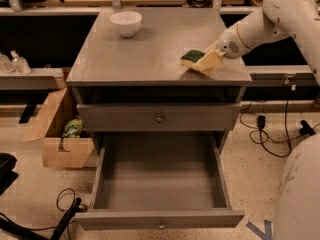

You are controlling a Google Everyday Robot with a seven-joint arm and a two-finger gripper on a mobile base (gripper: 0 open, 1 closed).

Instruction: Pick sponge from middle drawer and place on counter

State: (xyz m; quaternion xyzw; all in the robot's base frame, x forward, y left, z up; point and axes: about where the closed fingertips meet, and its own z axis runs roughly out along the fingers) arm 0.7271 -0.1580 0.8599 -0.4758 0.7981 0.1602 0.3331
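Note:
The sponge (191,56), dark green on top with yellow foam below, is over the right front part of the grey counter (140,54), at or just above its surface. My gripper (199,64) reaches in from the right on the white arm and is shut on the sponge, with its beige fingers (210,60) around it. The middle drawer (160,184) is pulled fully out below and its floor is bare. Its small knob (161,226) shows on the narrow front.
A white bowl (126,23) stands at the counter's back left. A closed drawer front with a round knob (160,117) sits above the open drawer. A cardboard box (62,134) stands on the floor at the left. Cables (270,134) lie on the floor at the right.

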